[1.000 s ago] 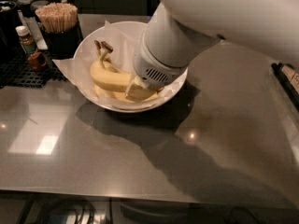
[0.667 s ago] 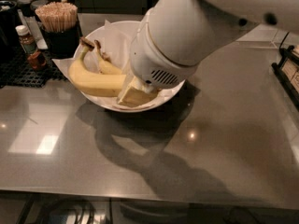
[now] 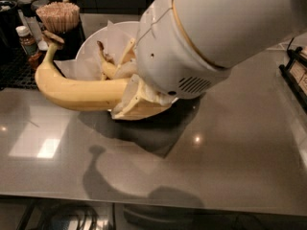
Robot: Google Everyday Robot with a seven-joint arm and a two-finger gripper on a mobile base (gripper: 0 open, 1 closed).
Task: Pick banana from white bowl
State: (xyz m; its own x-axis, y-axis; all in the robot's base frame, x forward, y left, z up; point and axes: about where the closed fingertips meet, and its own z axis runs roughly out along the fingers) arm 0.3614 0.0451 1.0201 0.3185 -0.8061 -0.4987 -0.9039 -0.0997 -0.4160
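The banana (image 3: 72, 91) is large, yellow and curved, with a dark brown stem end pointing up at the left. My gripper (image 3: 129, 102) is shut on its right end and holds it in the air, in front of and above the white bowl (image 3: 91, 44). The bowl is lined with crinkled white paper and sits behind the banana. A slimmer yellow banana (image 3: 108, 66) still lies inside it. My big white arm (image 3: 216, 32) hides the bowl's right half.
A black holder of wooden sticks (image 3: 60, 18) and small bottles (image 3: 26, 40) stand on a black mat at the back left. A dark shadow lies under the bowl on the grey counter (image 3: 230, 152). A black rack (image 3: 295, 73) sits at the right edge.
My gripper has lifted the banana out of the bowl, up and toward the camera. The banana now hangs clear of the bowl's rim.
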